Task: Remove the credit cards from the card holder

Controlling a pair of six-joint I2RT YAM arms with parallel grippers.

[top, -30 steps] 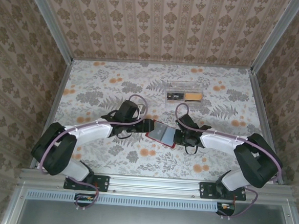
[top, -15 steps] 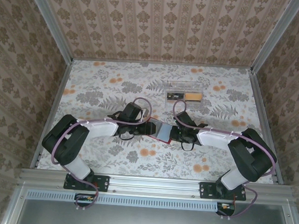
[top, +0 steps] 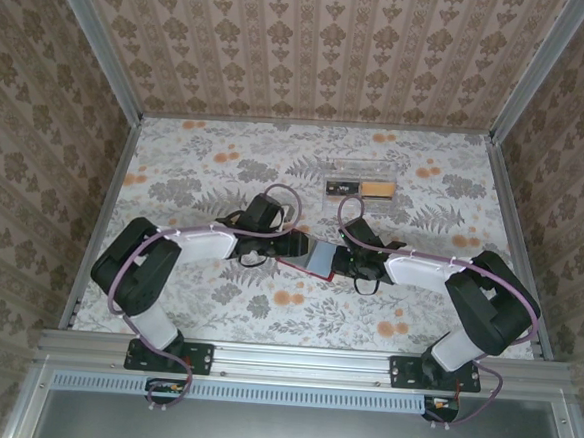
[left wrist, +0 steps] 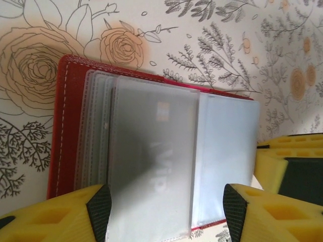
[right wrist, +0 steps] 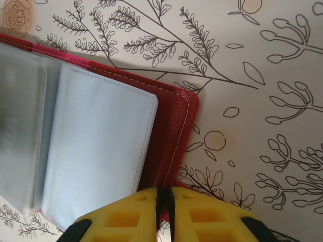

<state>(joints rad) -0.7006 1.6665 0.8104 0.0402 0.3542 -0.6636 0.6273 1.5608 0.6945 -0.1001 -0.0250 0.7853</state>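
Yellow foam right fingers (right wrist: 126,218) are pinched almost together on the red cover edge of the card holder (right wrist: 174,126), at its near corner. That's the anchor grip.

Left fingers (left wrist: 50,217) stand wide, one pad on each side of the open holder, straddling the clear sleeves (left wrist: 96,131). They're not closed on anything. A grey card printed "VIP" (left wrist: 156,171) sits inside the top sleeve, right between the pads.

Change over the last second:
- holder (top: 310,254) is still lying flat and open, slightly farther up the worktop (top: 225,174), mid-table between the two wrists
- left arm has folded in, bringing its fingers closer over the open leaves
- right pinch looks the same throughout

My read: opening and repositioning are done, and extraction hasn't started, since the card is fully seated in its sleeve. Next, the left fingers need to narrow onto the card's exposed edge only, not sleeve plus card, while the right holds the cover down.

Risk: the slick plastic sleeve gets dragged along, or the holder pivots about that single corner pinch.

Clear box (top: 360,182) sits well apart toward the back. Its contents are a dark card and an orange piece.
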